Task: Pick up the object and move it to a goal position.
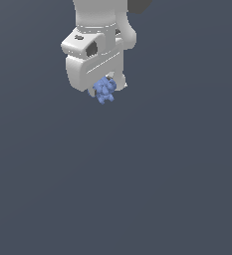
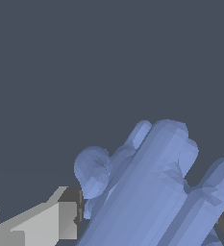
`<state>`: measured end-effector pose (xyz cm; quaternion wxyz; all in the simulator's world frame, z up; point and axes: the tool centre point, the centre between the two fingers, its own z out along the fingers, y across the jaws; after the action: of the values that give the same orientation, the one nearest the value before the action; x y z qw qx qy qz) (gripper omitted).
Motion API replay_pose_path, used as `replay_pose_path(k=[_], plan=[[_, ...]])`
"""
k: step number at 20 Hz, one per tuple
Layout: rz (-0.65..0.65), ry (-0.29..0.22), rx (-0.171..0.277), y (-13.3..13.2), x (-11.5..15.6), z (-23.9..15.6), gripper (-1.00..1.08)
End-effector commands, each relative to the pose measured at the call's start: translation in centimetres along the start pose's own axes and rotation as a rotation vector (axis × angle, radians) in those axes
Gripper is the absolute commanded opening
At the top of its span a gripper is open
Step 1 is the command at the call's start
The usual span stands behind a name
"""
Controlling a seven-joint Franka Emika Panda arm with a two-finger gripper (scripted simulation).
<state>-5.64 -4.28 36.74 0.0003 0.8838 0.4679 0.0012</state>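
High in the exterior view, under the white arm, the tool (image 1: 107,88) holds the periwinkle-blue spiky object (image 1: 105,90) between its fingers. Most of the piece hangs below the white housing, with its lumpy prongs pointing down and outward. The wrist view fills with the same piece (image 2: 152,192): thick blue prongs run across the frame, and a grey finger pad (image 2: 70,218) sits against one side of it while the edge of a second pad shows at the far side. From that, the tool's fingers look spread wide around the object, a pad on each flank.

Beneath it the plain dark grey desk (image 1: 137,199) spreads with nothing on it that I can make out. No shadow or contact line is rendered, so it is hard to say for certain how far the object is off the surface, though its place in the exterior view suggests it is lifted clear.

As for progress, the pick-up part appears done: the object is gripped and seems to be off the desk. What is left is the carry to the goal position. No goal marker shows in either view, so how much travel remains cannot be judged from here.
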Motion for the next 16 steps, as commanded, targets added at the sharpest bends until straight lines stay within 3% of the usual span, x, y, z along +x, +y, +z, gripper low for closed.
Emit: replay_pose_path(k=[1,8,16], plan=[[0.000,0.000,0.001,-0.4,-0.6,-2.7,-1.00],[0.001,-0.001,0.002,-1.0,-1.9,-8.4,-1.00],[0.001,-0.001,0.002,-1.2,-2.5,-11.5,-1.00]])
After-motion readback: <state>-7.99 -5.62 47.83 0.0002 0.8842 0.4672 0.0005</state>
